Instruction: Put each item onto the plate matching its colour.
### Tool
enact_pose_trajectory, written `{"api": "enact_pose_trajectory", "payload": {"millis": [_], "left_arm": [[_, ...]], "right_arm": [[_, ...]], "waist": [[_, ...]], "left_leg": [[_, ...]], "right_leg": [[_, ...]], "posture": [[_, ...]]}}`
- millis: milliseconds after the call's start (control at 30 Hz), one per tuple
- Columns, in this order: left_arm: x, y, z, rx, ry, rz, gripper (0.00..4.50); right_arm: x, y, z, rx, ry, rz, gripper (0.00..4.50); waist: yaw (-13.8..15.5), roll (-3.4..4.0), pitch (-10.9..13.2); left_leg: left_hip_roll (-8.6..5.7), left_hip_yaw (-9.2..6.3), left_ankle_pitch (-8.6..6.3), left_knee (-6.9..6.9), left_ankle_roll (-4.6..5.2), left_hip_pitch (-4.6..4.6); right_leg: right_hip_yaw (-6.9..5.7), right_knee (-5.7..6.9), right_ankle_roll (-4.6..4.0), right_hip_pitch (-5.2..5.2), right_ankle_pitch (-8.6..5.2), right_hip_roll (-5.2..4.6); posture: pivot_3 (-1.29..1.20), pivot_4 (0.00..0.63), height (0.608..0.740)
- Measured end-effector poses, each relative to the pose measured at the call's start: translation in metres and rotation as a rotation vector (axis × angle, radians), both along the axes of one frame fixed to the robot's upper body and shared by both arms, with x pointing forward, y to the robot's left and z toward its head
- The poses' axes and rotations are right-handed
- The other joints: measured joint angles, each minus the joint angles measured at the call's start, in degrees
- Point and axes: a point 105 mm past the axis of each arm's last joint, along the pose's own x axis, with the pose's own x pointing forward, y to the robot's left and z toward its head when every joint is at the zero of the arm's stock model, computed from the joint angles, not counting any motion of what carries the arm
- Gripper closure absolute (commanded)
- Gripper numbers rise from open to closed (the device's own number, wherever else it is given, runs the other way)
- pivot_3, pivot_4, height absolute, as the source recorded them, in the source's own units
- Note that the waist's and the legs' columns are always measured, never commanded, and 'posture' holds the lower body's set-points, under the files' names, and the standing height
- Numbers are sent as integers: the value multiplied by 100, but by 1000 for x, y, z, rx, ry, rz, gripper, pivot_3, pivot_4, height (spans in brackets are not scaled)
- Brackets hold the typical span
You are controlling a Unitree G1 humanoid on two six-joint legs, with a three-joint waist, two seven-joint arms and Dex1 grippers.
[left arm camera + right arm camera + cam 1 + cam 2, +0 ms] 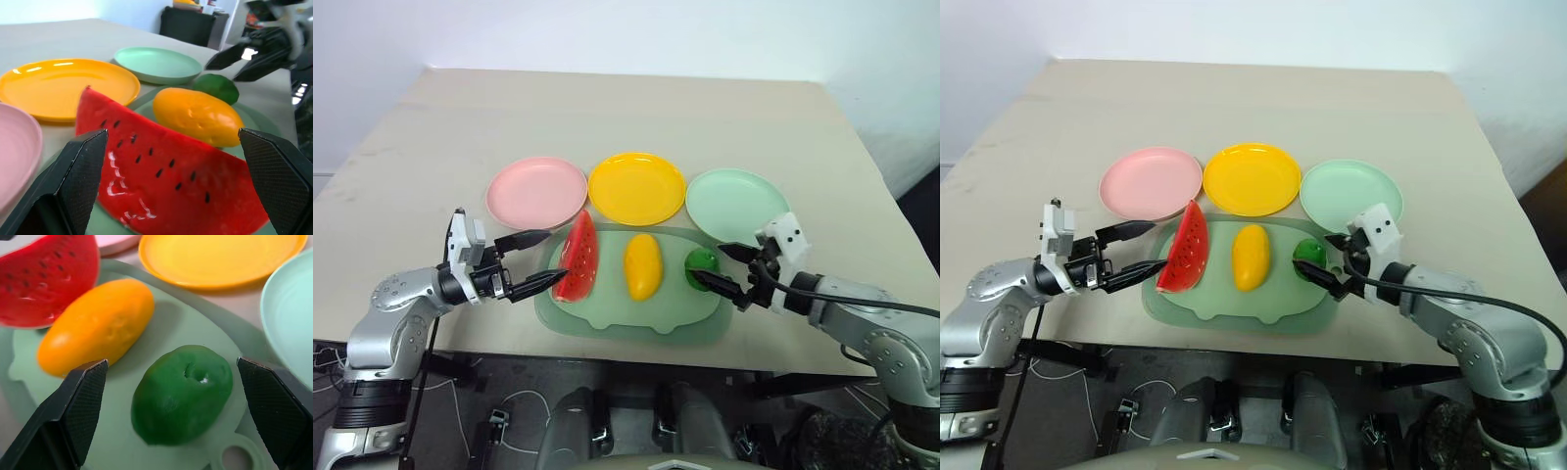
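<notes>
Currently nothing is sorted: the watermelon wedge (577, 259), mango (642, 265) and dark-green fruit (702, 260) all lie on the green mat (626, 313). From the mat, the pink plate (536, 190) sits at eleven o'clock, the yellow plate (636, 187) at twelve, the mint plate (737, 203) at one. Your left gripper (536, 259) is wide open and empty, its fingers just left of the wedge, pointing at it. Your right gripper (720, 264) is likewise open and empty around the green fruit. You appear poised to grasp; next, close the right gripper on the green fruit, lift, and carry to the matching plate.
</notes>
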Motion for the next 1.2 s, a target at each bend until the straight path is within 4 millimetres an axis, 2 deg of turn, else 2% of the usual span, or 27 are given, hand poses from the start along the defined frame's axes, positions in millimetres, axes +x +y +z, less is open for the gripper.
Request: {"api": "enact_pose_trajectory", "payload": {"millis": [267,367,467,600,667,767,833,900,1067,1200], "left_arm": [[4,1,0,17,-11,-4,17],[4,0,-1,19,-7,-6,0],[5,-1,1,20,-12,-2,0],[6,0,1,23,-11,8,0],[6,0,1,24,-12,16,0],[5,-1,3,27,-22,21,0],[4,-1,4,30,-26,23,0],[3,1,2,34,-20,35,0],[3,4,3,30,-22,57,0],[3,4,5,32,-31,66,0]], "right_arm": [[12,1,-22,-70,82,-52,0],[13,3,-25,-61,86,-58,648],[12,3,-18,-47,62,-43,1620],[8,6,-9,-19,43,0,1727],[11,7,8,19,1,32,1727],[37,0,45,41,-120,-19,1727],[60,-15,56,28,-158,-113,1727],[79,-27,50,-32,-154,-186,1727],[117,-57,11,-210,-53,-321,1727],[134,-68,8,-221,-38,-370,1727]], "waist": [[-6,0,0],[-8,0,0],[-3,0,0],[-7,1,0],[-9,1,0],[-43,1,0],[-34,1,0],[-15,1,0],[-36,4,2],[-57,5,3]], "left_leg": [[0,3,0,0,0,0],[0,3,1,0,-1,0],[0,4,1,0,-1,0],[1,4,1,0,0,0],[0,5,1,2,0,0],[1,6,1,6,0,3],[1,8,1,6,0,2],[1,10,1,4,0,-2],[1,25,3,7,0,-6],[4,28,3,12,0,-4]], "right_leg": [[0,4,-1,-1,1,0],[0,6,1,-2,2,0],[0,6,4,-1,1,0],[0,6,5,-2,0,1],[1,8,5,-2,2,1],[2,12,3,-1,2,2],[2,12,-2,-3,4,1],[2,14,-3,-8,7,1],[8,29,13,-19,17,0],[10,35,15,-19,17,3]], "posture": [[0,150,696],[0,150,696],[0,150,696],[0,150,696],[0,150,696],[0,150,696],[0,150,696],[0,150,696],[0,150,696],[0,150,696]]}}
